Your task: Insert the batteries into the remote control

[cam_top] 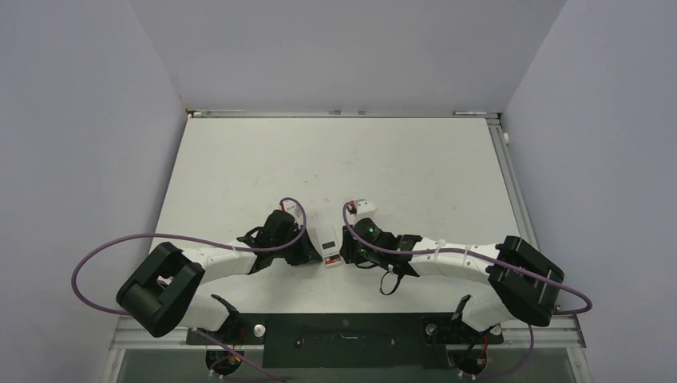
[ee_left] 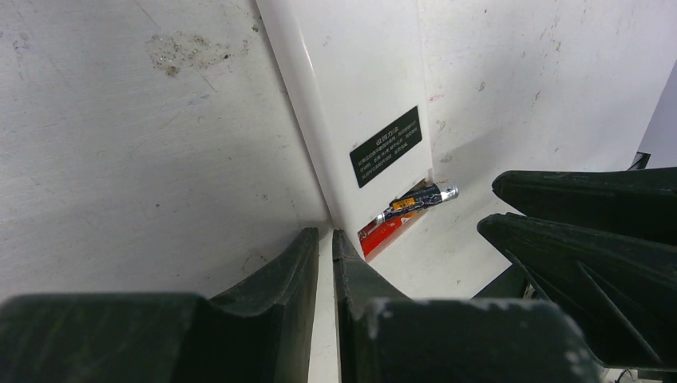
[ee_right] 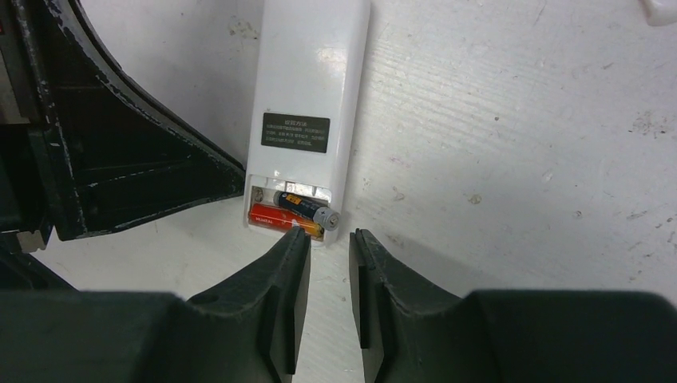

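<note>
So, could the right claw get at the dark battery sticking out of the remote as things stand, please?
Probably yes. The right claw sits just short of the dark battery, jaws slightly apart, with nothing in between. The left claw stands beside the remote, clear of that path.

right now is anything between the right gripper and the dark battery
Nothing visible. The right gripper sits open just short of the remote, at its open bay. The dark battery lies askew there, pale end toward the fingers. The red battery lies beside it, out of the path.
</note>
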Action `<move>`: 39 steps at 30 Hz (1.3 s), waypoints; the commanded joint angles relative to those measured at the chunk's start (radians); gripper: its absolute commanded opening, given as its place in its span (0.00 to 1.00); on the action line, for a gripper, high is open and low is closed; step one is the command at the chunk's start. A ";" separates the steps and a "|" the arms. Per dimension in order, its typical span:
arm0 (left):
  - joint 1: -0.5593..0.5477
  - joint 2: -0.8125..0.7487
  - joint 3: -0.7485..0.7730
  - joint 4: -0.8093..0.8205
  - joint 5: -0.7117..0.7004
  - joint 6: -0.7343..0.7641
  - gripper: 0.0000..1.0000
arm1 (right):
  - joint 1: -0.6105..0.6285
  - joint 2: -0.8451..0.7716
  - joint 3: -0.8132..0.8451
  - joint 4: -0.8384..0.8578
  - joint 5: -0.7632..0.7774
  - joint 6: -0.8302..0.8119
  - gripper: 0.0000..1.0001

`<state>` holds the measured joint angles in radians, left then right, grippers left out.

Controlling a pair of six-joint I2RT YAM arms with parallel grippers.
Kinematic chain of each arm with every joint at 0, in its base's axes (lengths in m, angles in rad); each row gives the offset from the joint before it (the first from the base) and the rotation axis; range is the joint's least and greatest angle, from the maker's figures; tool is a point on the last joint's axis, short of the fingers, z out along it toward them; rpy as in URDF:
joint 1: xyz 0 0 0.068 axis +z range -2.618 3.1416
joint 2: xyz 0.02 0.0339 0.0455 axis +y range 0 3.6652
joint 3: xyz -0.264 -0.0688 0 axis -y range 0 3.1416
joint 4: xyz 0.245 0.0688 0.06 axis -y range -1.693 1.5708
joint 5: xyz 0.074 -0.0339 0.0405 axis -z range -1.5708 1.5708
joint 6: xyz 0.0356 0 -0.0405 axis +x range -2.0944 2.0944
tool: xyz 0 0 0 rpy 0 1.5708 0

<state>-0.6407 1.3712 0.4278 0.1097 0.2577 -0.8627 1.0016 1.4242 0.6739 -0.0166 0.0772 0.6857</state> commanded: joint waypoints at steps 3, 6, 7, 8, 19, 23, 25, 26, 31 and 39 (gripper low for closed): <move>-0.010 0.010 -0.011 0.011 -0.022 -0.007 0.10 | -0.005 0.031 0.056 0.020 -0.023 0.011 0.25; -0.010 0.013 -0.012 0.016 -0.020 -0.007 0.10 | -0.005 0.047 0.070 0.020 -0.015 0.007 0.23; -0.010 0.014 -0.012 0.018 -0.019 -0.007 0.10 | -0.005 0.054 0.076 0.020 -0.014 0.004 0.22; -0.010 0.014 -0.012 0.018 -0.019 -0.007 0.10 | -0.005 0.061 0.083 0.020 -0.015 0.000 0.21; -0.010 0.011 -0.014 0.019 -0.019 -0.006 0.10 | -0.005 0.101 0.114 -0.029 -0.019 -0.008 0.18; -0.010 0.011 -0.014 0.021 -0.021 -0.005 0.10 | -0.004 0.105 0.118 -0.035 -0.017 -0.009 0.18; -0.010 0.012 -0.014 0.021 -0.021 -0.004 0.10 | -0.004 0.110 0.120 -0.036 -0.020 -0.010 0.18; -0.010 0.012 -0.014 0.021 -0.021 -0.004 0.10 | -0.005 0.113 0.121 -0.036 -0.022 -0.011 0.17; -0.010 0.010 -0.012 0.021 -0.021 -0.003 0.10 | -0.003 0.125 0.126 -0.034 -0.031 -0.012 0.16; -0.010 0.010 -0.015 0.021 -0.019 -0.003 0.10 | 0.003 0.144 0.139 -0.038 -0.040 -0.023 0.12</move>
<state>-0.6426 1.3727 0.4232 0.1219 0.2569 -0.8726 1.0019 1.5524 0.7666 -0.0639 0.0410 0.6807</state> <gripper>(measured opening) 0.098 0.128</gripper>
